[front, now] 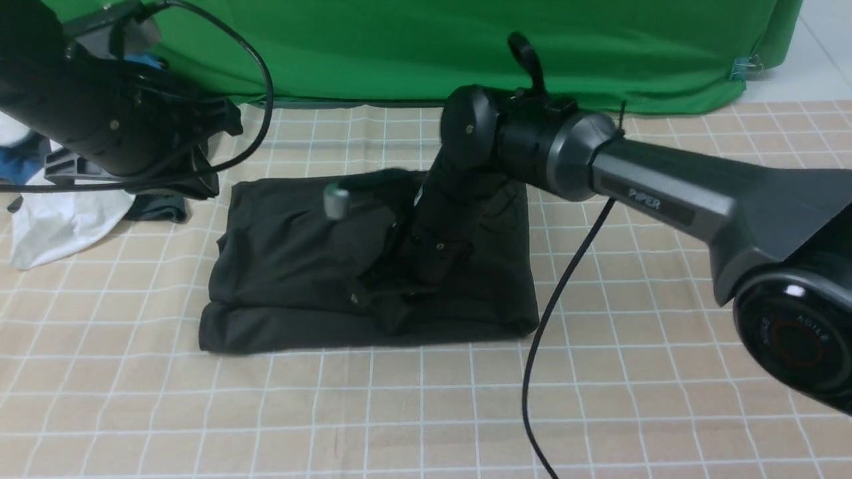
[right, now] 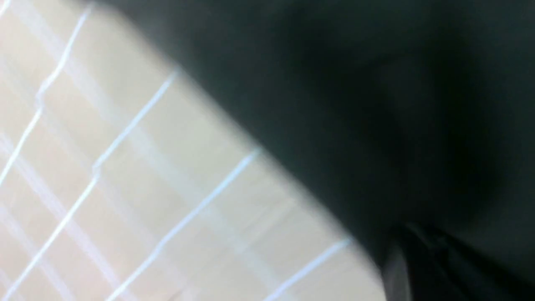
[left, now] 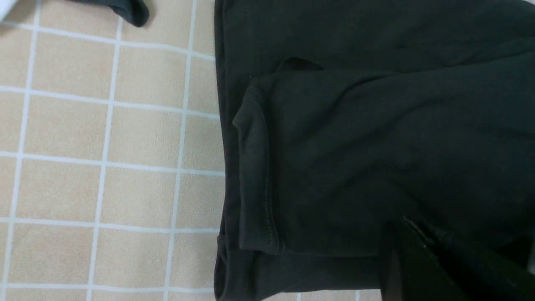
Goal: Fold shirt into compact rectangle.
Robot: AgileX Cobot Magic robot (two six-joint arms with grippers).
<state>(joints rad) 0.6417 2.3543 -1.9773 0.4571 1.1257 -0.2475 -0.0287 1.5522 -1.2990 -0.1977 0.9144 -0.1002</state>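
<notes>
A beige tablecloth [front: 632, 372] printed with a white grid covers the whole work surface, and a green backdrop [front: 466, 46] hangs along its far edge. The shirt [front: 279, 266] lies at the middle of the cloth as a thick, roughly rectangular black bundle; the near edge shows at least 2 stacked layers. In the left wrist view the shirt [left: 355, 146] fills most of the picture, with a stitched hem of an upper layer lying over a lower one and the grid cloth beside it.

The right arm [front: 665, 193] reaches in from the right and bends down onto the middle of the shirt. The right gripper [front: 393, 313] sits low against the near part of the bundle with its jaws together; black on black, so I cannot tell whether any fabric is pinched between them. The right wrist view is blurred and shows only dark fabric [right: 376, 104] over the grid.

The left arm [front: 100, 113] is raised at the far left, above the cloth. The left gripper [left: 422, 259] shows only as a dark edge in its own wrist view, above the shirt, jaws together.

Behind the left arm lies a white garment [front: 60, 219], with a dark grey garment [front: 160, 206] and a bit of blue clothing [front: 16, 166] beside it. A black cable [front: 552, 319] hangs from the right arm across the cloth.
</notes>
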